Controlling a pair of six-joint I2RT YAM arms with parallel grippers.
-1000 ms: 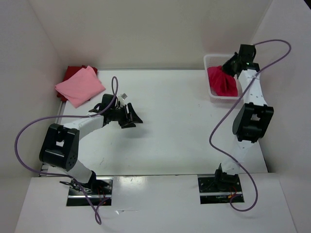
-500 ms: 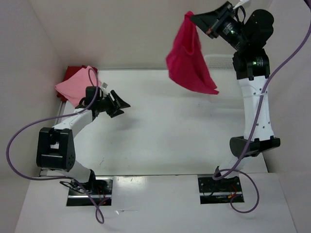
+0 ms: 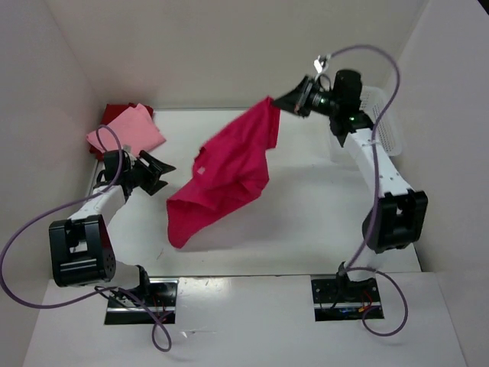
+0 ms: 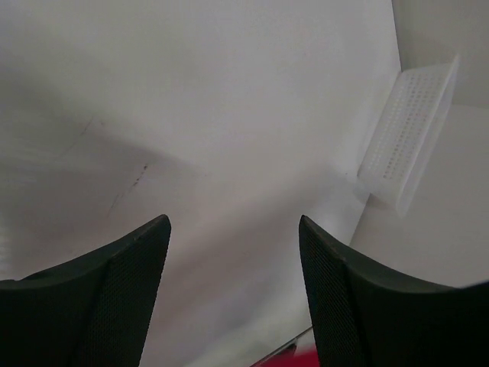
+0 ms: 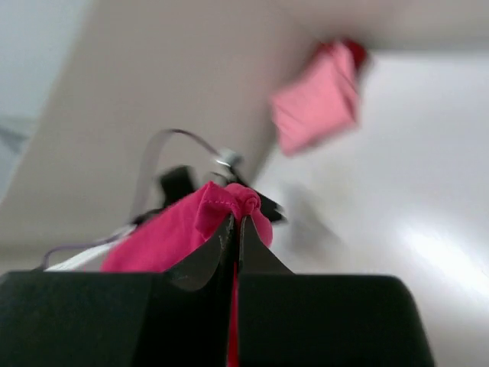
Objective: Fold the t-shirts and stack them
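While the right gripper (image 3: 279, 102) is pinched tight on one edge of the crimson shirt (image 3: 221, 180), the cloth hangs loose below it and trails toward the left arm, over the middle of the table (image 3: 306, 229). We can't tell if its low end touches the surface. We see the left gripper (image 3: 157, 170) with its fingers spread and nothing between them, low over the table, just short of the shirt's lower part. Beyond that gripper, in the far corner, the pink shirt (image 3: 126, 134) lies folded on top of the dark red shirt (image 3: 116, 112), which is mostly hidden. We judge two of three done: the crimson one is not yet spread, folded or stacked. For room, we read bare table under and in front of both grippers, enough to lay the shirt flat. Tight spots: the stack sits close to the left wall (image 3: 69, 92), and the basket (image 3: 386, 126) sits behind the right gripper near the right wall. Cables (image 3: 23, 237) loop out beside the left arm, and one arcs above the right gripper, so wide swings there look risky to us.
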